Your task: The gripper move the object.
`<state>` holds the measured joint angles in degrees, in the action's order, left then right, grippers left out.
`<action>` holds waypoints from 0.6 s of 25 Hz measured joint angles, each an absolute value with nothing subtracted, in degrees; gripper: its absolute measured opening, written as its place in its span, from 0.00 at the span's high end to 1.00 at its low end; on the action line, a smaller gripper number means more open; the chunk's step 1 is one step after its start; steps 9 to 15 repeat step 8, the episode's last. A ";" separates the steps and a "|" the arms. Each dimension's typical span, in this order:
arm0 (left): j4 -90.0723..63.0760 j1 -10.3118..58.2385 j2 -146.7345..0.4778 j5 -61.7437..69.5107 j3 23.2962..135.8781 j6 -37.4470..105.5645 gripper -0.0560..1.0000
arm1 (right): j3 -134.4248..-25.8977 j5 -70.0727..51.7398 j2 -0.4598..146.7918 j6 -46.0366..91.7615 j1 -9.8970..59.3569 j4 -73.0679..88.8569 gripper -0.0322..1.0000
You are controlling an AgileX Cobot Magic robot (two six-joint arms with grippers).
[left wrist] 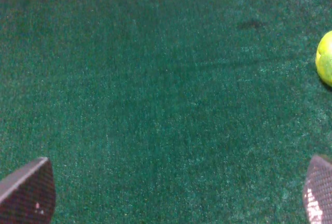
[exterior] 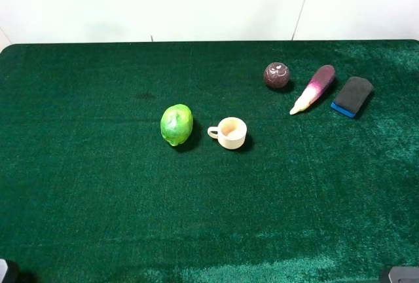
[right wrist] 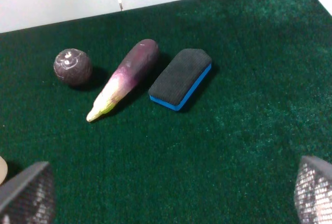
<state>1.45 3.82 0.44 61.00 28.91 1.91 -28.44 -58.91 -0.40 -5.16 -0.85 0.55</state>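
Right jaws (right wrist: 171,195) spread wide and grasping nothing, hovering over green felt surface (right wrist: 244,130), small maroon-brown round fruit (right wrist: 72,67) lying well beyond them, just beside purple-and-white eggplant (right wrist: 124,79), left jaws (left wrist: 171,193) likewise released.

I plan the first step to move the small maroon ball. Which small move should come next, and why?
Probably bring the right tool forward, centred above the small maroon-brown round fruit. Its fingers are spread wide, holding nothing, and the fruit lies apart beside the purple-and-white eggplant.
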 joint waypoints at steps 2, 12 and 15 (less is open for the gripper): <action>1.45 3.82 0.44 61.00 28.91 1.91 0.03 | -28.44 -58.91 -0.40 -5.16 -0.85 0.55 0.30; 1.45 3.82 0.44 61.00 28.91 1.91 0.03 | -28.44 -58.91 -0.40 -5.16 -0.85 0.55 0.30; 1.45 3.82 0.44 61.00 28.91 1.91 0.03 | -28.44 -58.91 -0.40 -5.16 -0.85 0.55 0.30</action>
